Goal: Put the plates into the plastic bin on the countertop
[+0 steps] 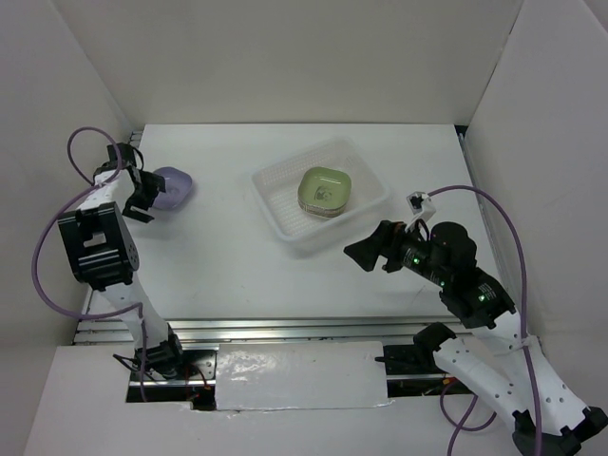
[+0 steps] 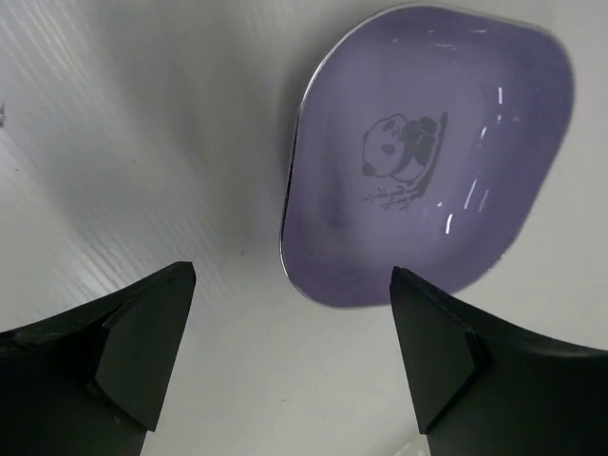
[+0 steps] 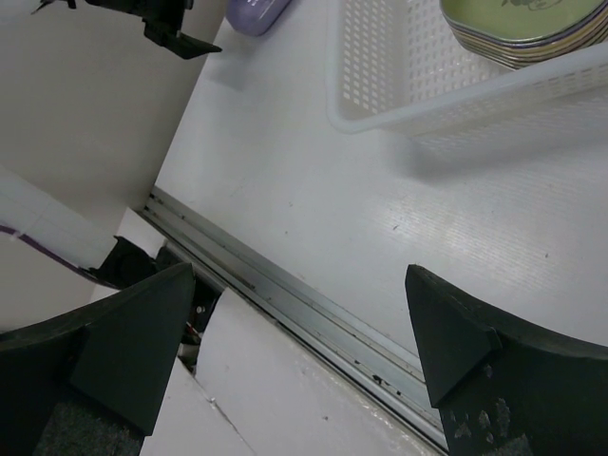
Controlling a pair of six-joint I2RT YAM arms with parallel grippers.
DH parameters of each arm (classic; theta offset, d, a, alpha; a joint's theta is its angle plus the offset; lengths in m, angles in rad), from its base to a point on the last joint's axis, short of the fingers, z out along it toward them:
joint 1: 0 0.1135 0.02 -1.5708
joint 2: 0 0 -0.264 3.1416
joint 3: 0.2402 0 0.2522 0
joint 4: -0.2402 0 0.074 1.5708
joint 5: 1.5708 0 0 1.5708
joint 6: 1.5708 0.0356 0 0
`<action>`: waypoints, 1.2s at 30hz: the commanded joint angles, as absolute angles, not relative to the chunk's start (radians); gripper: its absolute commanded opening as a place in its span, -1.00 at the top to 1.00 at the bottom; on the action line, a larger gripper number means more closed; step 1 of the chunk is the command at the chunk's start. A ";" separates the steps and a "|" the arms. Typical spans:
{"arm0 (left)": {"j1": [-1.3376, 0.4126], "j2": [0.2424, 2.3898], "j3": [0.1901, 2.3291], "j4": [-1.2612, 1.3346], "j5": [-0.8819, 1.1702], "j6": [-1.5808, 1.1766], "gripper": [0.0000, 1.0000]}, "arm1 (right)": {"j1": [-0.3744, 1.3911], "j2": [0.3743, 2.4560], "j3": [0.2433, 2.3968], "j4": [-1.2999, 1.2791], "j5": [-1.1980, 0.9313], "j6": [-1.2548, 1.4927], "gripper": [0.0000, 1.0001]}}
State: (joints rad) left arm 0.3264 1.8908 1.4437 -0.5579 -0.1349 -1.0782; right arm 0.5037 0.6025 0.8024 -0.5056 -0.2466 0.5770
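Top external view: one purple plate (image 1: 174, 185) sits alone on the tabletop (image 1: 218, 256) in the upper left of the frame. One plastic bin (image 1: 285, 204) sits near the middle. Inside it is a stack of plates (image 1: 323, 190), green on top; I cannot count them. The purple plate has a little panda picture (image 2: 399, 157). The left gripper (image 1: 146, 198) is spread wide beside it, holding nothing. The right gripper (image 1: 359, 253), lower right of the bin, is wide and empty too.

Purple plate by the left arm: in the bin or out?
Out. The purple plate lies on the countertop, left of the plastic bin and apart from it, ahead of the open left gripper.
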 commanded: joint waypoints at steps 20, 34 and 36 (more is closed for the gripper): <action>0.020 1.718 1.517 -0.380 -0.135 -0.899 1.00 | 0.545 0.584 0.880 -0.534 -0.126 0.583 -1.00; -0.382 2.018 2.039 -0.496 0.222 -0.548 1.00 | 0.538 0.496 0.931 -0.658 -0.063 0.592 -1.00; -0.379 2.172 2.279 -0.618 0.250 -0.450 1.00 | 0.538 0.477 0.942 -0.686 -0.064 0.594 -1.00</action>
State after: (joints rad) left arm -0.3813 2.0148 2.0220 -0.4503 0.0860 -0.6552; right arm 0.5343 0.5106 0.8860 -0.6365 -0.0872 0.5873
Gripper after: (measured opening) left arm 0.042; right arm 0.998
